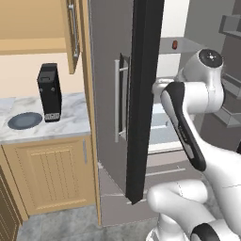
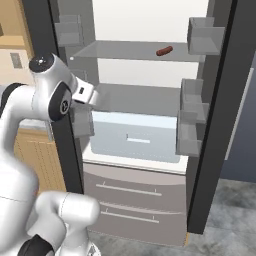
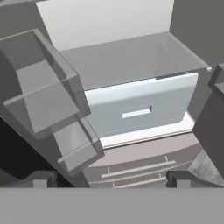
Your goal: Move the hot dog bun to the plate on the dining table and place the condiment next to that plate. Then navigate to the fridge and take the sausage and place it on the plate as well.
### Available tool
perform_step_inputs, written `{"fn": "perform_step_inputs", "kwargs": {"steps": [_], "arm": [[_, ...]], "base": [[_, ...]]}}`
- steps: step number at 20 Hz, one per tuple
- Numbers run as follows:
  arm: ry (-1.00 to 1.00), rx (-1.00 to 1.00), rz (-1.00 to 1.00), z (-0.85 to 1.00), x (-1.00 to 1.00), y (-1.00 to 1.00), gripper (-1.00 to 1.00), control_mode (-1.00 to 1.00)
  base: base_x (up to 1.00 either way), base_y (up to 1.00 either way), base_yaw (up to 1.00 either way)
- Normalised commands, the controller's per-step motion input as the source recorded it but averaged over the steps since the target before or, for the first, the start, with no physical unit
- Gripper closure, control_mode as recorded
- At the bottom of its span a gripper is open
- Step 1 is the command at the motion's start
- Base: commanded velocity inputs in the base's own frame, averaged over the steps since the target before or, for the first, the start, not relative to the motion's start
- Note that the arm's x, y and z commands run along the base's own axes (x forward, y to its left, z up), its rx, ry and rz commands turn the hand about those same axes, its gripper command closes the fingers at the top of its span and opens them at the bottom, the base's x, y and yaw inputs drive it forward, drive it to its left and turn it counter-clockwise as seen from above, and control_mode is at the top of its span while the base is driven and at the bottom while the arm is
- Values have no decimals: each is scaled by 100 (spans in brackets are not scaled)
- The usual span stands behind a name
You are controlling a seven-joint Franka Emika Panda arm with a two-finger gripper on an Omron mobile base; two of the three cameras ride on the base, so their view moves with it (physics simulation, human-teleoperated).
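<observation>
The fridge [image 2: 150, 20] stands open in front of me. The sausage [image 2: 164, 50], small and reddish brown, lies on the upper glass shelf toward the right. My gripper [image 3: 111, 179] is open, its fingertips [image 3: 41, 178] far apart with nothing between them. It hangs in the left of the fridge opening, well below and left of the sausage, and looks down at the white crisper drawer [image 3: 138, 111]. The hot dog bun, the plate, the condiment and the dining table are out of view.
The left fridge door [image 1: 143, 94] stands edge-on, with clear door bins [image 3: 43, 92] close to the hand; the right door [image 2: 220, 115] holds more bins [image 2: 202, 35]. To the left, a marble counter [image 1: 70, 122] holds a dark blue-grey plate [image 1: 24, 120] and a black box [image 1: 49, 92].
</observation>
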Motion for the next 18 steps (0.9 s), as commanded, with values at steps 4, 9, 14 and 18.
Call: {"fn": "perform_step_inputs", "kwargs": {"steps": [4,9,14,18], "arm": [[-8,11,7,-17,96,-1,-100,-100],[0,16,14,-10,83,-1,-100,-100],[3,7,18,-19,10,47,-100,-100],[7,0,20,-5,-50,99,-100,-100]], "base": [[0,0,0],[0,0,0],[0,0,0],[0,0,0]]}}
